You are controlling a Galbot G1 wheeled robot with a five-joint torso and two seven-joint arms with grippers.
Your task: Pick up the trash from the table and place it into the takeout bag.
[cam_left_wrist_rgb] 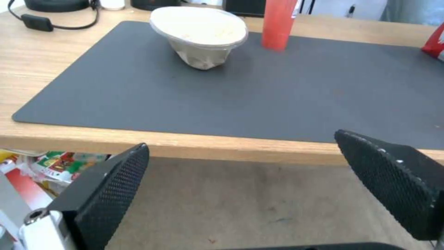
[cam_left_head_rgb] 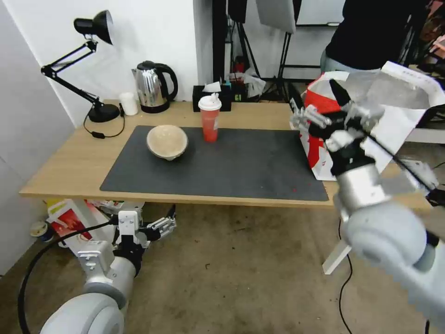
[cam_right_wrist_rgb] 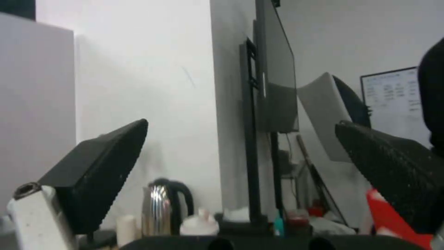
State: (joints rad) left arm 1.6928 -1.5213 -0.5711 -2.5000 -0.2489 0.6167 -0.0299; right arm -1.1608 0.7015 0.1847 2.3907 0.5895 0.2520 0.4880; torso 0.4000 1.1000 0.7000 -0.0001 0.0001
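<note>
On the table (cam_left_head_rgb: 69,167), on its dark grey mat (cam_left_head_rgb: 241,167), two pieces of trash stand: a tan bowl (cam_left_head_rgb: 167,141) and a red cup with a white lid (cam_left_head_rgb: 210,117). The left wrist view has the bowl (cam_left_wrist_rgb: 199,31) and the cup (cam_left_wrist_rgb: 277,24) beyond the table's front edge. The takeout bag (cam_left_head_rgb: 403,93) stands open at the table's right end. My right gripper (cam_left_head_rgb: 320,104) hangs open and empty in the air by the bag's red side, its fingers wide apart (cam_right_wrist_rgb: 240,132). My left gripper (cam_left_head_rgb: 172,220) is open and empty, low in front of the table (cam_left_wrist_rgb: 240,139).
At the back of the table stand a black desk lamp (cam_left_head_rgb: 95,28), a small white cup (cam_left_head_rgb: 129,103), a steel kettle (cam_left_head_rgb: 153,86) and a black tissue box (cam_left_head_rgb: 213,95). A white-and-red carton (cam_left_head_rgb: 69,218) lies on the floor under the table. A person (cam_left_head_rgb: 371,32) stands behind the bag.
</note>
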